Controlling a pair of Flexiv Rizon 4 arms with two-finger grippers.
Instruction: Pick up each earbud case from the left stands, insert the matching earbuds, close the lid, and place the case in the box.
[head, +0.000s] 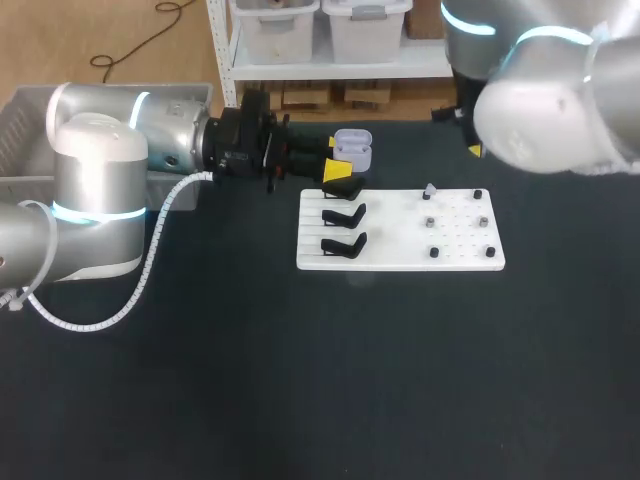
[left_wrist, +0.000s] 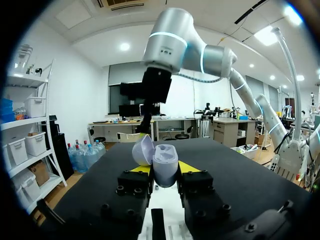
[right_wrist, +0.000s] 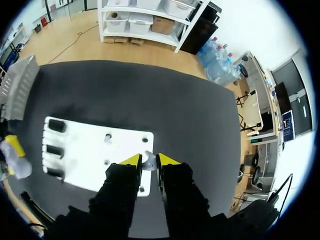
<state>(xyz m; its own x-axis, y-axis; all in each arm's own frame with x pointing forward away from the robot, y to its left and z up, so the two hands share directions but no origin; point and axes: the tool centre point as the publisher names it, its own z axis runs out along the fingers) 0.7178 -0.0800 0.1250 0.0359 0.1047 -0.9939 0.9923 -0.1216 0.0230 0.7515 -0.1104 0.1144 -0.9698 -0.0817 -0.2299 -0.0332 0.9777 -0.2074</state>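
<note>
A: Where is the earbud case (left_wrist: 165, 162) right now?
B: Up in the air, pinched from both sides between the yellow tips of the left hand (left_wrist: 165, 170). Its lid (left_wrist: 142, 150) is swung open and tilts off to one side. In the head view it shows just past the far edge of the white board (head: 400, 258), by the corner that carries the stands.
A: And the right hand (right_wrist: 149, 160)?
B: High above the peg side of the board, looking down on it. The fingers are drawn nearly together, and a small pale earbud (right_wrist: 148, 162) is nipped between the tips.
A: How is the board laid out?
B: There are three black stands (head: 343, 216) in a column on its left part, the farthest partly hidden behind the left hand. To their right is a grid of small pegs (head: 483, 222). A second earbud (head: 428, 190), also pale, stands on the peg nearest that farthest stand.
A: The box?
B: The grey box (head: 22, 125) is at the far left corner of the bench (head: 300, 390), behind the left arm (head: 100, 190) and well apart from the board
</note>
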